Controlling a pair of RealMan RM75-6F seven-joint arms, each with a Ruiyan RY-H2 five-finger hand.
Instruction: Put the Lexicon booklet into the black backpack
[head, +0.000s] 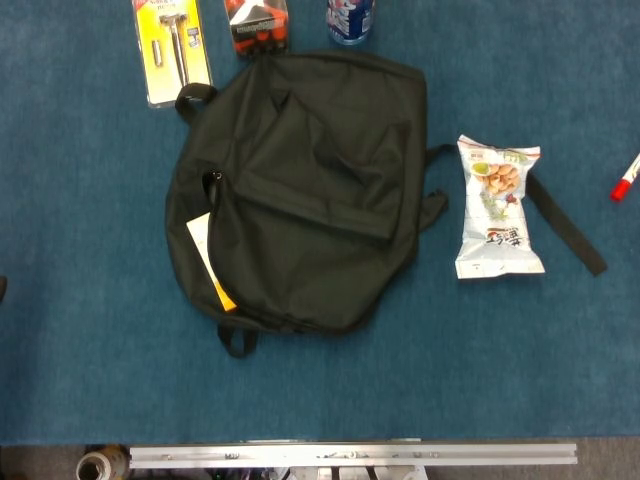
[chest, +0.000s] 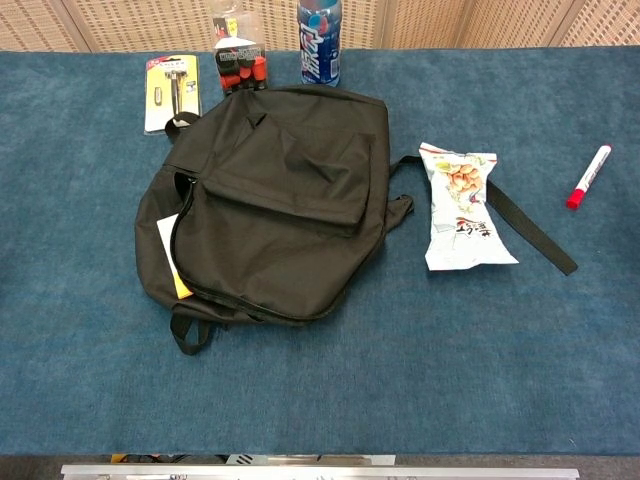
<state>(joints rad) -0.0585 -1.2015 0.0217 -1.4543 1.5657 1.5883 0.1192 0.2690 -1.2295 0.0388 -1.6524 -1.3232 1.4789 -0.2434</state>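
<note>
Two views show a black backpack (head: 305, 190) lying flat on a blue table (head: 90, 370). The Lexicon booklet (head: 210, 260) sits in the bag's open side zipper, a white page and an orange corner protruding at the left edge (chest: 172, 262). A black strap (chest: 530, 232) trails from the backpack to the right, passing under a snack packet (chest: 460, 208). Well apart from these, near the right edge, lies a red-capped marker (chest: 588, 177). Along the far edge stand a yellow carded tool pack (head: 172, 45), a pack of red items (head: 257, 27) and a blue drink bottle (chest: 319, 42). Only a fingertip of the left robot hand appears, at the head view's left edge, so the hands' state cannot be told.
</note>
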